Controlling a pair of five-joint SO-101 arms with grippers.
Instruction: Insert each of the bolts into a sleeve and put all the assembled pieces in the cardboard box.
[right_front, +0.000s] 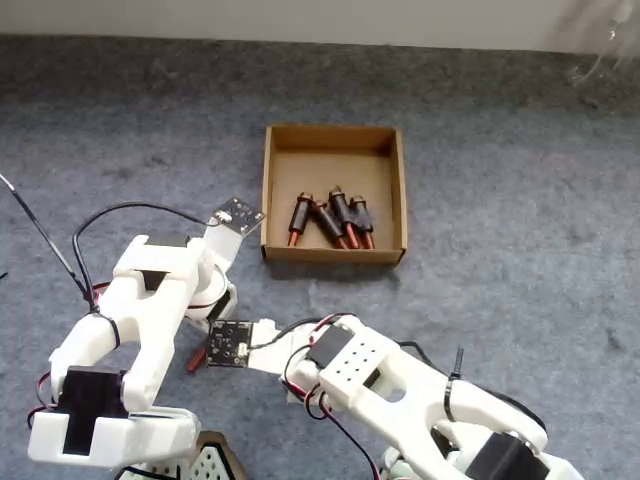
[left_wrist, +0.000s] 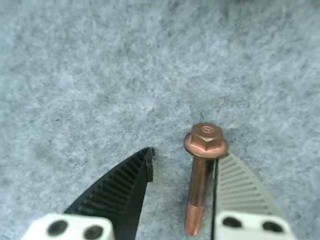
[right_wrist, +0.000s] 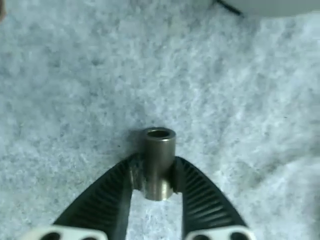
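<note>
Already four finished pieces (right_front: 331, 220) are lying side by side in the cardboard box (right_front: 266, 190), so most of the job is looking done. What is left, as I judge it, is one last pair, a bolt and a sleeve, not yet joined and not yet boxed.

The left pincer (left_wrist: 187, 154) is standing partly open and gripping nothing. The copper bolt (left_wrist: 200, 185) is lying lengthwise between its fingers, touching the pale finger (left_wrist: 240, 185), with a plain gap to the black finger (left_wrist: 125, 185). Its hexagonal head is poking out just past the fingertips. The right pincer (right_wrist: 155, 162) is holding the dark metal sleeve (right_wrist: 159, 145), clamping it from both sides. The sleeve's open mouth is sticking out beyond the tips, facing away from the pincer.

Grey carpet (left_wrist: 100, 75) is stretching out ahead of each pincer, which is giving both some room to turn towards one another. From above, the two arms are crowding together well short of the box, and I judge that to be the tight spot. The box walls are standing upright, so the last piece is probably needing to go over the rim, with space beyond the four for it.
</note>
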